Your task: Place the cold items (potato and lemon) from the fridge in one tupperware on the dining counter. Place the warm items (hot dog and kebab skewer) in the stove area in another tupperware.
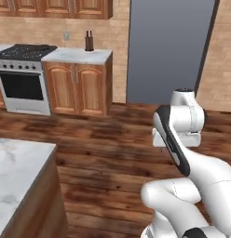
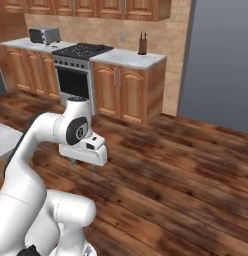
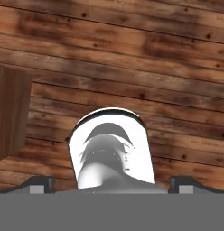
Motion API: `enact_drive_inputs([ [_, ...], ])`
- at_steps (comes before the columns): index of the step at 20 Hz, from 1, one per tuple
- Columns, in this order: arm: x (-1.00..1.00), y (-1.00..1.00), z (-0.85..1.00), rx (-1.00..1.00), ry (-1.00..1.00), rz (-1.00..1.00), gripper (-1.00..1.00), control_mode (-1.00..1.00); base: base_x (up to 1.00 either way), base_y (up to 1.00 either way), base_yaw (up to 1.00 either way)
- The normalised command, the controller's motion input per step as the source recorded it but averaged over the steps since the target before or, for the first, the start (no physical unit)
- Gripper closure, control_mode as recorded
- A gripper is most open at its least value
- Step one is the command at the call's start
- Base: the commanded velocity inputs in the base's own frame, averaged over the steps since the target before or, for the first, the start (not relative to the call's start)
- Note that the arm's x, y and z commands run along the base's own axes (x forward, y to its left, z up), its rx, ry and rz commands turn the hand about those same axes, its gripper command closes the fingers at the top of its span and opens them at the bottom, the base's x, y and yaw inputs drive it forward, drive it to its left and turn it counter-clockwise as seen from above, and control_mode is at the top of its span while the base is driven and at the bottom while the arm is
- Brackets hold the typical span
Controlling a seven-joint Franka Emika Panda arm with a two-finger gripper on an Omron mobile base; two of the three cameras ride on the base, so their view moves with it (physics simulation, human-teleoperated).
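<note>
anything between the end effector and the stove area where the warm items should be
Nothing visible blocks it: bare dark wooden plank floor lies between the end effector and the steel stove with black burners.

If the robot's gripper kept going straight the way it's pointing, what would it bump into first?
Probably the wooden floor. The gripper points down, and the hand view shows floor planks ahead, though part of the robot's own white body sits low in that line, so depth is uncertain.

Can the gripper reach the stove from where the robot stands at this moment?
Probably not. The gripper hangs folded close to the robot's body, pointing at the wooden floor, and a wide stretch of floor separates it from the stove at the far wall. Nothing blocks the way; the base would likely need to drive closer.
</note>
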Motion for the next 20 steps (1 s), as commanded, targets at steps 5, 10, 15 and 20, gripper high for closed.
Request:
enact_drive_inputs([
  [5, 0.00, 0.00, 0.00, 0.00, 0.00, 0.00, -1.00, 1.00, 1.00, -0.91, 0.24],
  [10, 0.00, 0.00, 0.00, 0.00, 0.00, 0.00, -1.00, 1.00, 1.00, -0.71, 0.38],
  [15, 0.00, 0.00, 0.00, 0.00, 0.00, 0.00, -1.00, 1.00, 1.00, -0.41, 0.54],
  [20, 0.00, 0.00, 0.00, 0.00, 0.00, 0.00, -1.00, 1.00, 1.00, -0.29, 0.63],
])
